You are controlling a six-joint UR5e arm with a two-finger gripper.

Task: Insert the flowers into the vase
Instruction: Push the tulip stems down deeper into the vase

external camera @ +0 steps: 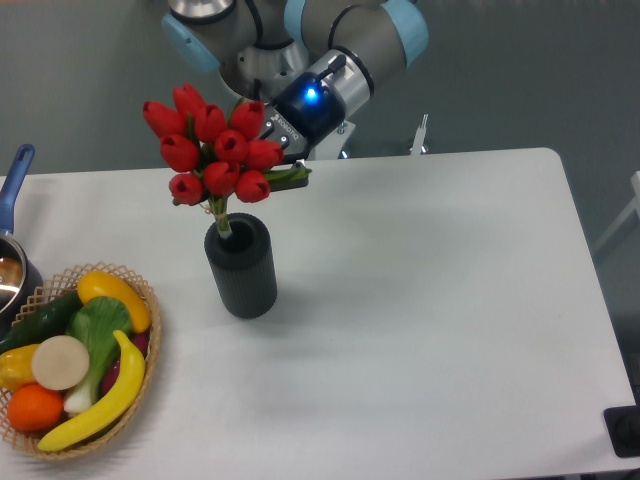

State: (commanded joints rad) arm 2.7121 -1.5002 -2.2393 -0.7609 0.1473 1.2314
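Observation:
The flowers (215, 148), a bunch of red tulip buds on green stems, stand upright with their stems going down into the mouth of the vase (243, 272). The vase is a dark grey ribbed cylinder standing left of the table's middle. My gripper (279, 148) is right behind the buds on their right side, at the level of a green leaf that sticks out towards it. Its fingers are mostly hidden by the buds, so I cannot tell whether they are shut on the bunch or apart from it.
A wicker basket (152, 312) of colourful fruit and vegetables sits at the front left. A metal pot (8, 272) with a blue handle stands at the left edge. The arm reaches in from the table's far side. A dark object (625, 430) is at the front right corner.

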